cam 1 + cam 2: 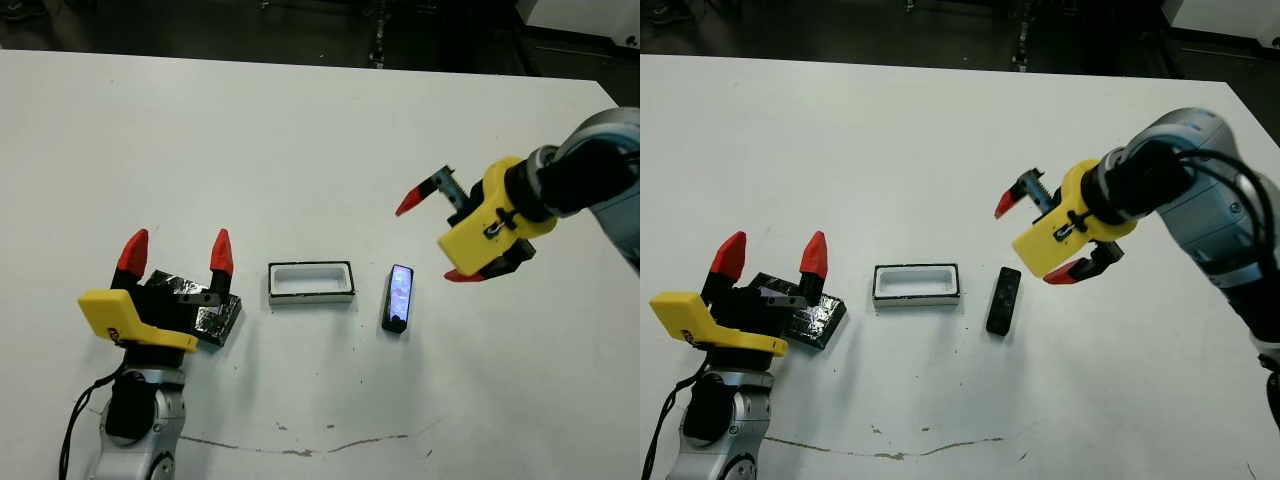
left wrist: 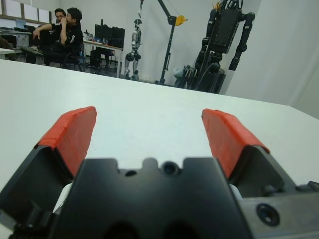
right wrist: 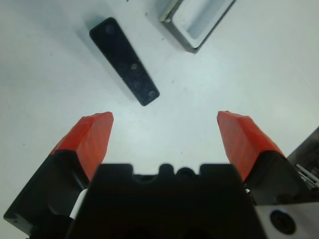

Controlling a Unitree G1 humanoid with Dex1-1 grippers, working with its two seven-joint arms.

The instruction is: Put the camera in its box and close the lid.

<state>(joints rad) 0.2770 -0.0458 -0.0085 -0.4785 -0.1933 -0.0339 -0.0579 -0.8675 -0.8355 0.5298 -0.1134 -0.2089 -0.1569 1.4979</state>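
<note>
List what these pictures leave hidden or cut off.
- The lid: in both head views the left gripper and its yellow body cover much of it.
- The box: cut off by the frame edge in the right wrist view.
- The left wrist view shows none of the three things, only table and the room beyond.
- The right gripper is above the table, but it is not directly over the camera.

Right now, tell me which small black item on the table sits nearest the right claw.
The slim black bar camera, lying just right of the white-lined box.

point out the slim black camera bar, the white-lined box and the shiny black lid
slim black camera bar (image 1: 398,297), left eye view, middle of its glossy face
white-lined box (image 1: 311,294), left eye view, near wall
shiny black lid (image 1: 218,319), left eye view, exposed corner
</note>
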